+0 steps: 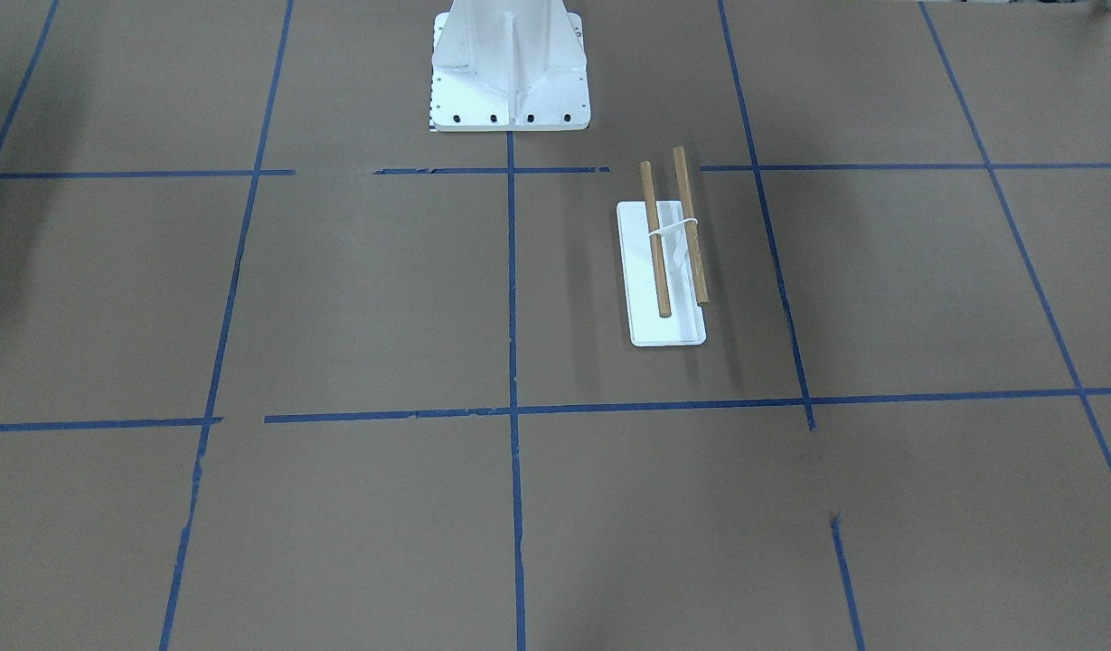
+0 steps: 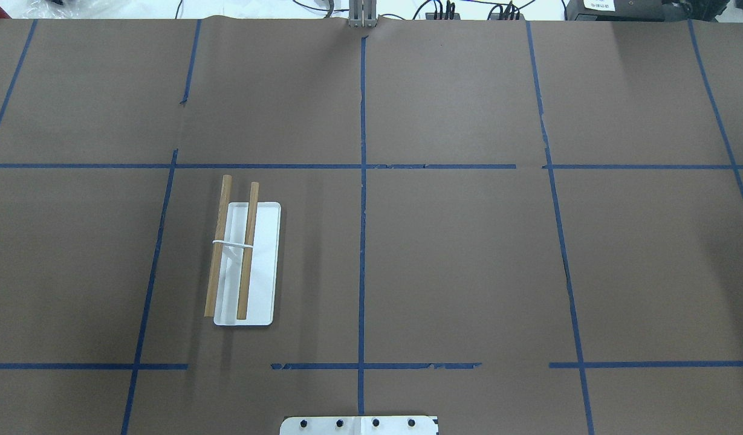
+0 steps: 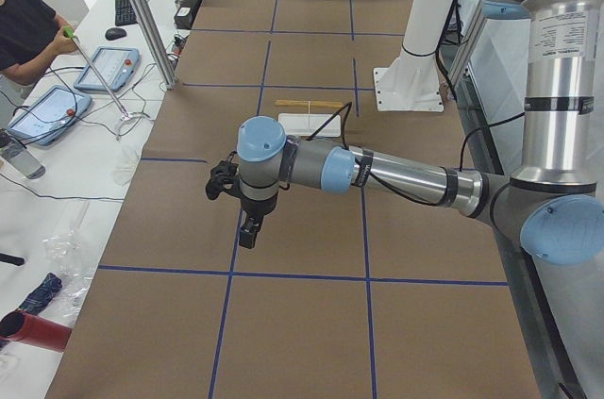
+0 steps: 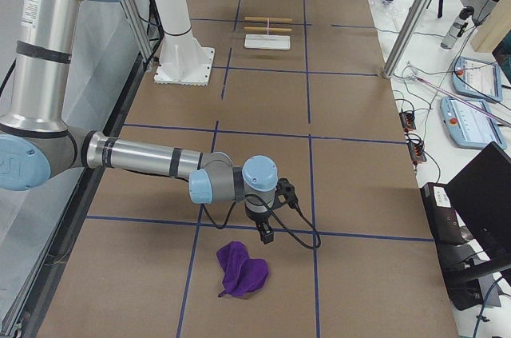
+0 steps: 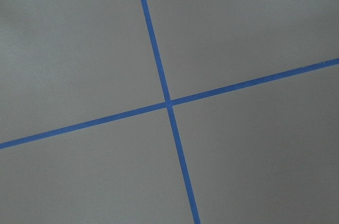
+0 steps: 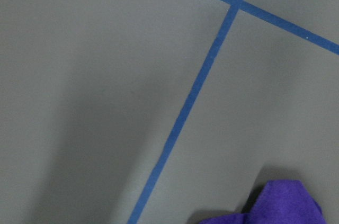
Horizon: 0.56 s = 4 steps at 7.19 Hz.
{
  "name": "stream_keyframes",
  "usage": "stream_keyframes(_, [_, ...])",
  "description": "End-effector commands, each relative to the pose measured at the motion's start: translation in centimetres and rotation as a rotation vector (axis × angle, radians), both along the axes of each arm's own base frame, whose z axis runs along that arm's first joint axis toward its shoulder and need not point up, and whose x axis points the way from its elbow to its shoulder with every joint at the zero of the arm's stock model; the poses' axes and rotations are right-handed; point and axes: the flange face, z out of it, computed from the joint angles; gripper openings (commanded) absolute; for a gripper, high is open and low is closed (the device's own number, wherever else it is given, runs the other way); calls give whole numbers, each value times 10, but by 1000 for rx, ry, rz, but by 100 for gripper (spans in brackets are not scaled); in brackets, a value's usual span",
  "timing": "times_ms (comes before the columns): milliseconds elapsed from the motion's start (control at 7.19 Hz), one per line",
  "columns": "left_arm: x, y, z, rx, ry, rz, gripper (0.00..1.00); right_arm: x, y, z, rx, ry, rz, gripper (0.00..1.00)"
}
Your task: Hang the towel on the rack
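Cannot tell open from closed on left gripper or right gripper; finds purple towel crumpled on table near right gripper, rack well apart on left half.

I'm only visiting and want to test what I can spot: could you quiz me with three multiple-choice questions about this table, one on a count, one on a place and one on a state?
1. How many wooden rods does the rack carry?
A. one
B. two
C. four

2. Where is the purple towel?
A. draped over the rack
B. on the floor
C. on the table, near the right gripper

3. The rack's rods are:
A. bare
B. wrapped in the towel
C. snapped in half

Answers:
1. B, the overhead view shows two parallel rods on the white base.
2. C, the exterior right view shows the towel in a crumpled heap on the brown surface by that gripper.
3. A, nothing hangs on them in any view.
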Motion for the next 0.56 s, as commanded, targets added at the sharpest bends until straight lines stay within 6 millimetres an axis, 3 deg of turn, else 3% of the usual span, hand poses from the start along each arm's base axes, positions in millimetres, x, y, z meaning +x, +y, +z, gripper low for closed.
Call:
stream_keyframes(0, [1, 1, -3, 4, 16, 1, 100, 0, 3, 54, -3, 28, -76, 86])
stream_keyframes(139, [1, 2, -5, 7, 20, 2, 100, 0, 8, 66, -29, 20, -79, 79])
stream_keyframes(417, [4, 3, -7, 4, 59, 10, 100, -1, 20, 83, -72, -2, -82, 74])
